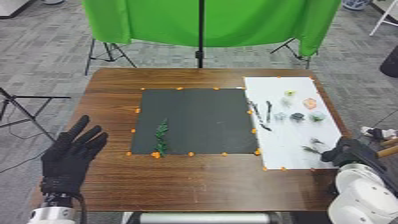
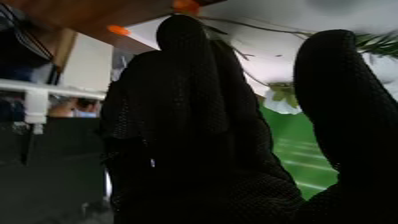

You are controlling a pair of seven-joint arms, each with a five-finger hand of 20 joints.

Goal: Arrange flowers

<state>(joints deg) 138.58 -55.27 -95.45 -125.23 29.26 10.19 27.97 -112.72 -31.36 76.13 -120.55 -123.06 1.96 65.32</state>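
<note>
The right hand (image 1: pixel 354 152) is wide, fingers straight and thumb apart, by the white sheet (image 1: pixel 284 137) and its sprigs (image 1: pixel 311 149). Farther up the sheet lie a peach bloom (image 1: pixel 309 103) and dark twigs (image 1: pixel 268 112). A leafy, deep-green stem (image 1: pixel 162 136) lies on the black mat (image 1: pixel 200 120); left of it, the left hand (image 1: pixel 67 160) is spread. The surface (image 1: pixel 204 185) is brown wood, a green cloth (image 1: pixel 160 20) behind, grey floor (image 1: pixel 44 65) around.

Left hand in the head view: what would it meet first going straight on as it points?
For the left hand the way looks free over the table, left of the black mat, probably as far as the green cloth; its height is unclear.
</note>
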